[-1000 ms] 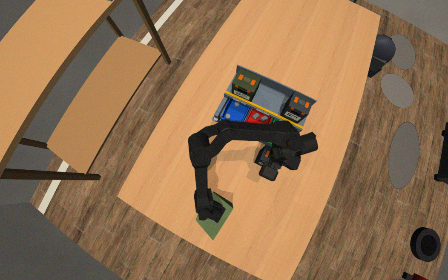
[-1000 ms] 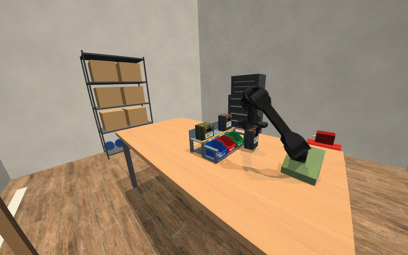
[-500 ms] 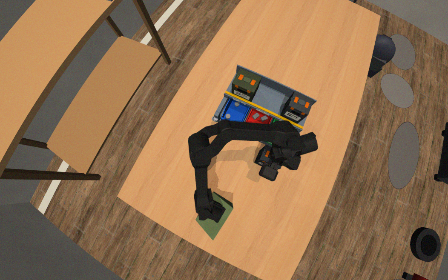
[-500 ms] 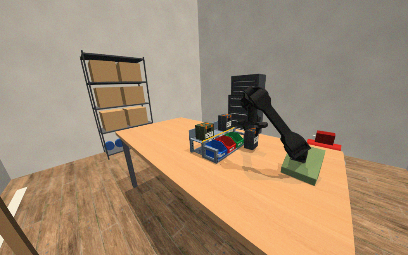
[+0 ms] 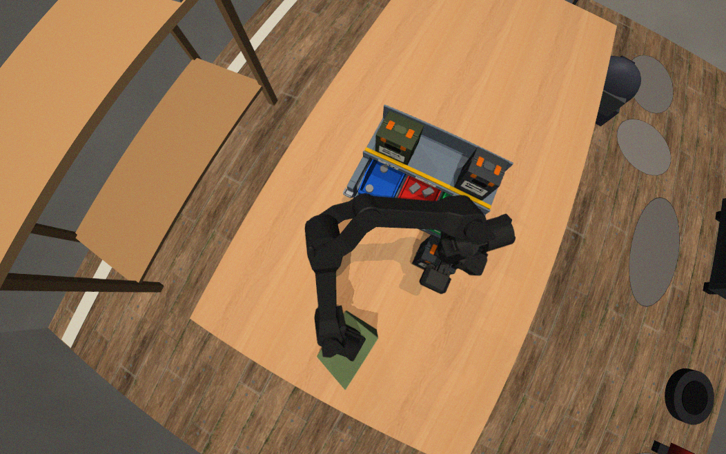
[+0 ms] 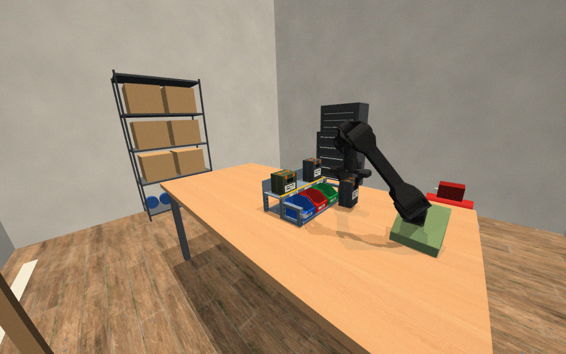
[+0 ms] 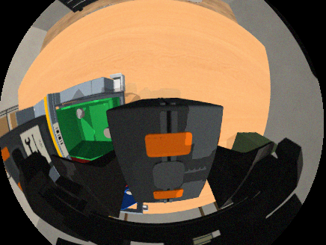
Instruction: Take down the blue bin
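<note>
Jaws clamp a dark case (image 5: 426,253) (image 6: 347,193) (image 7: 131,149); off to one side of them, the blue open bin (image 5: 382,181) (image 6: 298,204) (image 7: 128,204) sits on the shelf (image 5: 428,179) (image 6: 303,188) (image 7: 52,125). Likely step: moving an obstacle. Next: set it aside, release, then approach the bin.

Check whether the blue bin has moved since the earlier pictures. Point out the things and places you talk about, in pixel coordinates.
No; in the top and exterior views, the blue bin (image 5: 381,179) (image 6: 301,205) sits in the same place beside the red bin (image 5: 420,189) (image 6: 316,198).
</note>
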Controlling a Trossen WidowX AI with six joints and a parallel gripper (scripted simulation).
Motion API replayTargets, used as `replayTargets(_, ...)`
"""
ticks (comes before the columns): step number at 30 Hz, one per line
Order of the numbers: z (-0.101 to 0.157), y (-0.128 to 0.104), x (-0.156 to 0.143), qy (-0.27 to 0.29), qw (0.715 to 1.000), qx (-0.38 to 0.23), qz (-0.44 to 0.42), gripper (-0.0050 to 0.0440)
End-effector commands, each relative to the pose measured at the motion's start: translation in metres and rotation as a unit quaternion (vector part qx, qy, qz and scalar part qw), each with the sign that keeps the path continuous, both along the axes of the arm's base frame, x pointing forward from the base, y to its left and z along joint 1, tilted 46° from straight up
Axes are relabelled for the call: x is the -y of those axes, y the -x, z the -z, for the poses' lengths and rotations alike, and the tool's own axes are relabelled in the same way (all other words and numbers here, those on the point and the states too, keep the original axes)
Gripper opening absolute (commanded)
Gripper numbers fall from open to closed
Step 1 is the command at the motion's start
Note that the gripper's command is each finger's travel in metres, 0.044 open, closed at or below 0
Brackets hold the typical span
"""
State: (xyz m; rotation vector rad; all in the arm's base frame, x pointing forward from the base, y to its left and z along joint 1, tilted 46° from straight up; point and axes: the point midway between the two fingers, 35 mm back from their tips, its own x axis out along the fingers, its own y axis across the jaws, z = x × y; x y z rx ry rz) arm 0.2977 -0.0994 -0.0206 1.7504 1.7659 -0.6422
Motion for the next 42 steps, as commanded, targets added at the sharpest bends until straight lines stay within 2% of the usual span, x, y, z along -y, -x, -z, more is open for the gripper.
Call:
replayTargets(1,-0.0116,-0.0034,0.0122,0.014,1.000,0.017,0.015,0.0000)
replayTargets(14,-0.0066,-0.0033,0.0058,0.008,1.000,0.011,0.005,0.0000)
replayTargets(42,-0.0116,-0.0034,0.0122,0.014,1.000,0.017,0.015,0.0000)
